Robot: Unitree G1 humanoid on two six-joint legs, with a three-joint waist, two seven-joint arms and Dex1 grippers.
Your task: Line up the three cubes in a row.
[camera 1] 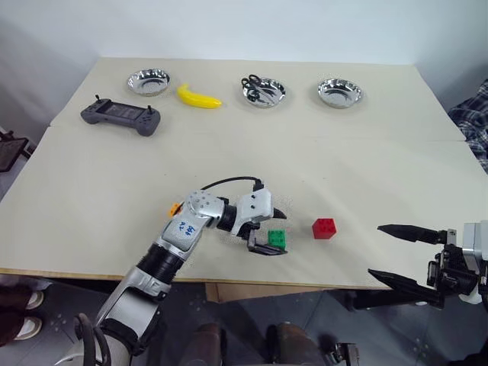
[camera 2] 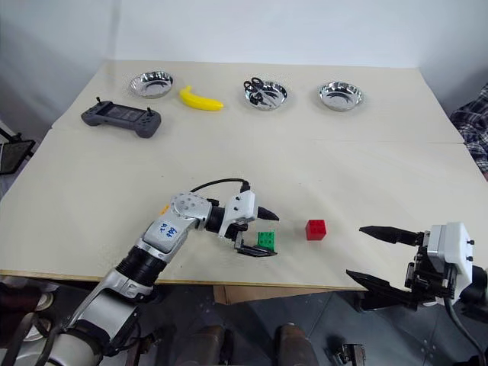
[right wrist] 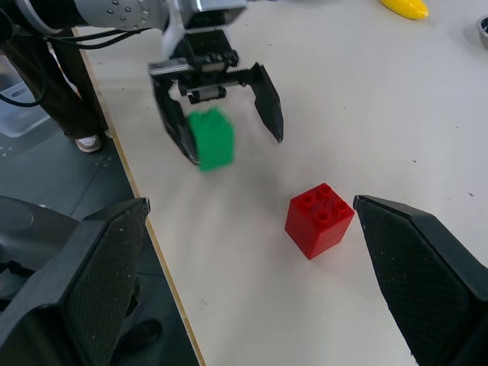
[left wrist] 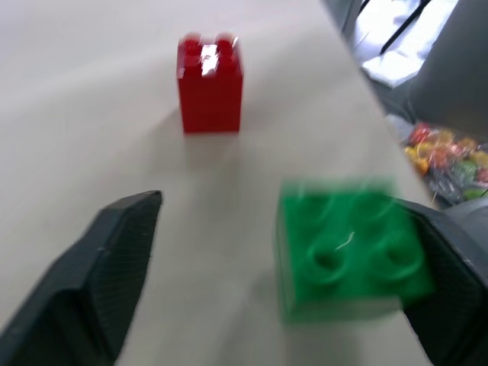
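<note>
The green cube [camera 1: 277,239] sits near the table's front edge between the fingers of my left gripper [camera 1: 274,232], which is open. The cube lies against one finger [left wrist: 450,263], with a wide gap to the other finger [left wrist: 107,267]. The red cube [camera 1: 324,228] stands on the table a short way to its right, apart from both grippers. A bit of the orange-yellow cube [camera 1: 174,207] peeks out behind my left forearm. My right gripper [camera 1: 377,250] hangs open over the front edge, right of the red cube, with nothing in it.
Along the far side stand three metal bowls [camera 1: 148,80] [camera 1: 264,91] [camera 1: 340,92], the middle one holding scissors. A banana [camera 1: 198,97] and a dark game controller [camera 1: 120,115] lie at the back left. The front table edge [camera 1: 305,284] runs just below the cubes.
</note>
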